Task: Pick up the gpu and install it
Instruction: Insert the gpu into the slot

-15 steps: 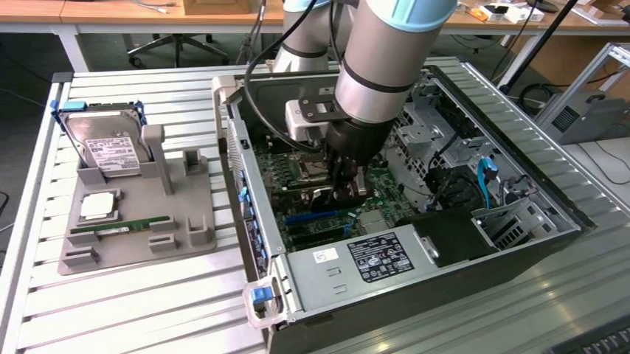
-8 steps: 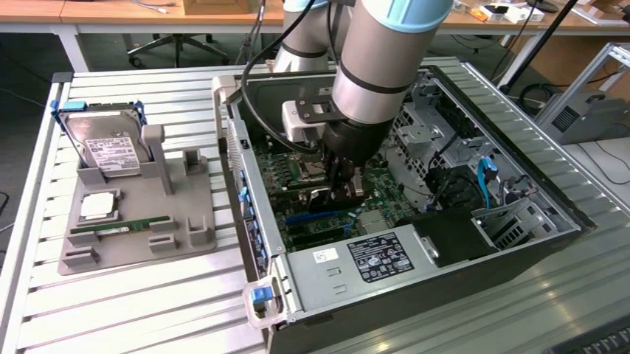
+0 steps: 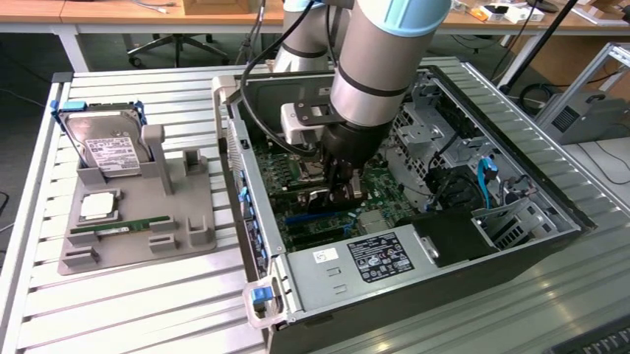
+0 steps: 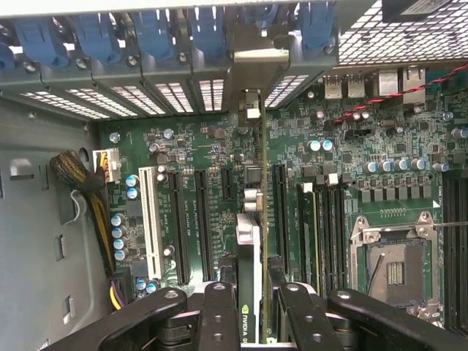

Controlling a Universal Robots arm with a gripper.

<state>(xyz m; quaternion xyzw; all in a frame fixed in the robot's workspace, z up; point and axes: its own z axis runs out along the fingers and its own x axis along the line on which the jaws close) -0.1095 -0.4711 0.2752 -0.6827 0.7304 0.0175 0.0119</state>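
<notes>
The gpu [image 4: 248,234] stands edge-on over the green motherboard [image 4: 351,161], between the long black expansion slots [image 4: 201,219]. Its silver bracket end [image 4: 252,69] reaches the rear slot openings of the computer case [image 3: 265,243]. My gripper [image 4: 251,281] is shut on the card's upper edge, one black finger [image 4: 219,307] on each side. In the exterior view my gripper [image 3: 340,193] is deep inside the open case, low over the board, with the gpu [image 3: 323,199] dark between its fingers. Whether the card sits in a slot I cannot tell.
A grey stand [image 3: 177,214] on the exterior view's left holds a hard drive [image 3: 108,147] and a memory stick [image 3: 123,226]. Inside the case are the power supply [image 3: 369,258], an open CPU socket [image 4: 391,267], a cable bundle [image 4: 88,183] and blue slot clips [image 4: 146,36].
</notes>
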